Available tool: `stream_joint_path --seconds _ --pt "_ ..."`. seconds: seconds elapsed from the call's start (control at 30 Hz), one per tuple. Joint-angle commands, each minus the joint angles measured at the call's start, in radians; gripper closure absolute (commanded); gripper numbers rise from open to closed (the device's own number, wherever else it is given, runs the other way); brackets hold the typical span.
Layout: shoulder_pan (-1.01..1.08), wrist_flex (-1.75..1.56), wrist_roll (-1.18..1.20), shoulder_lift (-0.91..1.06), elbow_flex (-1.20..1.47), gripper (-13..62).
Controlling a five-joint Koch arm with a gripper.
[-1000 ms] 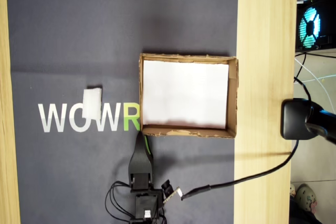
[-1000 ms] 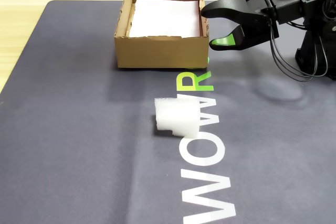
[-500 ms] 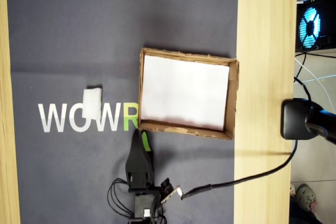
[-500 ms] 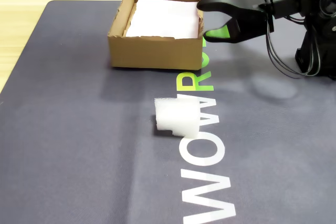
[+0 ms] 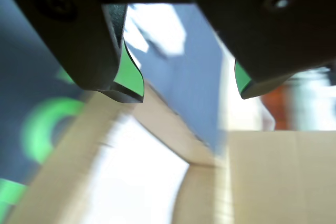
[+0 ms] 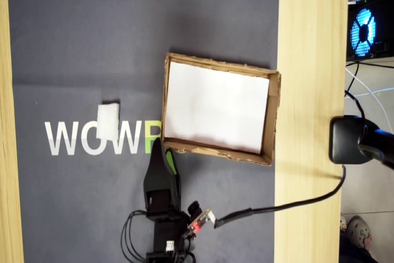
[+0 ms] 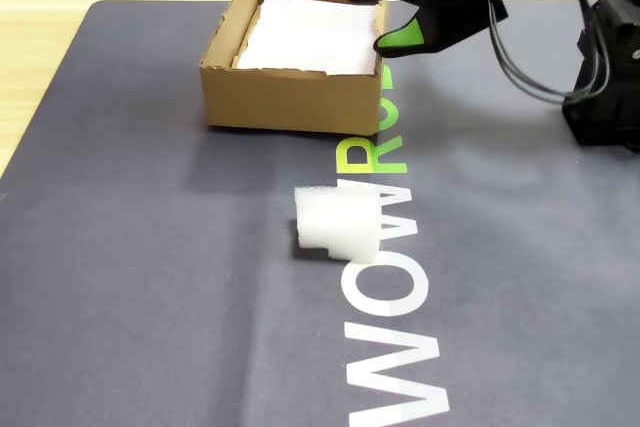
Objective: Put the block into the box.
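Hovering in the air with the end effector spread apart, nothing sitting between the two black jaws. Showing green inner faces on both fingertips in the wrist view, a clear gap separating them. Reaching forward from the base, arm stretched low, cables trailing behind the wrist in the overhead view.

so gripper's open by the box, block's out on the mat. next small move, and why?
Probably swing the gripper away from the box toward the block, staying raised. The jaws stand open and empty in the wrist view, the gripper hangs beside the box's rim, and the block lies apart on the mat's WOW lettering. Nothing is grasped yet, so getting over the block likely comes first.
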Motion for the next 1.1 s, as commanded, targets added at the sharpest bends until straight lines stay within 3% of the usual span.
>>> stream_joint_path --seconds 0.0,0.47,0.67,0.83,1.07 --pt "-0.006 0.028 -0.060 0.109 -0.100 16.9" --pt "-0.253 0.620 -0.054 0.040 -0.396 17.0" --pt "-0.264 0.701 -0.135 -0.058 -0.465 17.0" --pt "-0.256 0.715 -0.351 -0.206 -0.506 17.0" --pt "-0.288 0.772 -0.379 -0.377 -0.706 17.0"
